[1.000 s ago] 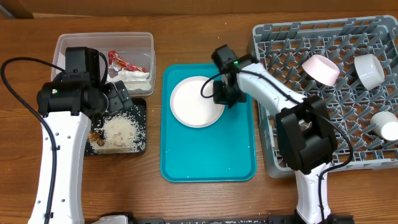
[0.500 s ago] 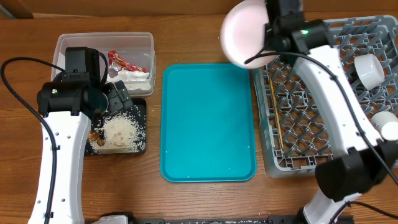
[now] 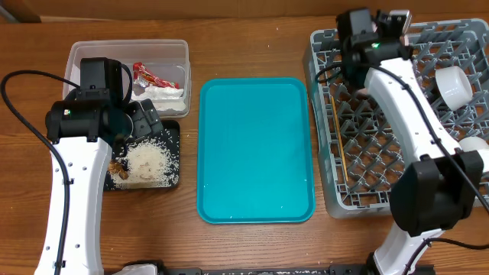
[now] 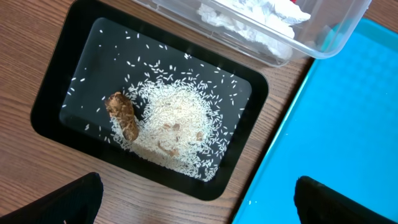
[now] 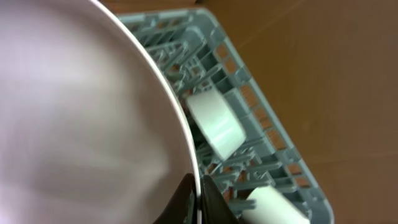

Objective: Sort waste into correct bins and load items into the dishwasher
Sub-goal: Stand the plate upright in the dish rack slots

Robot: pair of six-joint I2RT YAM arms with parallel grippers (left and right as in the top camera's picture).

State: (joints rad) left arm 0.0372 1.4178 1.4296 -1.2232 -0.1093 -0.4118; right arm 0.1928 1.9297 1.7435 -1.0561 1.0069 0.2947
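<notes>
Plate [image 5: 81, 124] gone from teal tray [image 3: 256, 153], swung edge-on over dish rack [image 3: 359, 153] rear corner | right jaws pinching its rim, upright to slot between pegs | left jaws spread, empty, above rice [image 4: 174, 124] in black tray [image 4: 56, 106] on counter [image 3: 252, 244]

Room above teal tray [image 3: 256, 153]; black tray [image 3: 174, 164] and rack [image 3: 359, 153] flank it.

Bright, even light; soft shadows. Left wrist view sharp; right wrist view blurred, plate [image 5: 81, 112] defocused.
</notes>
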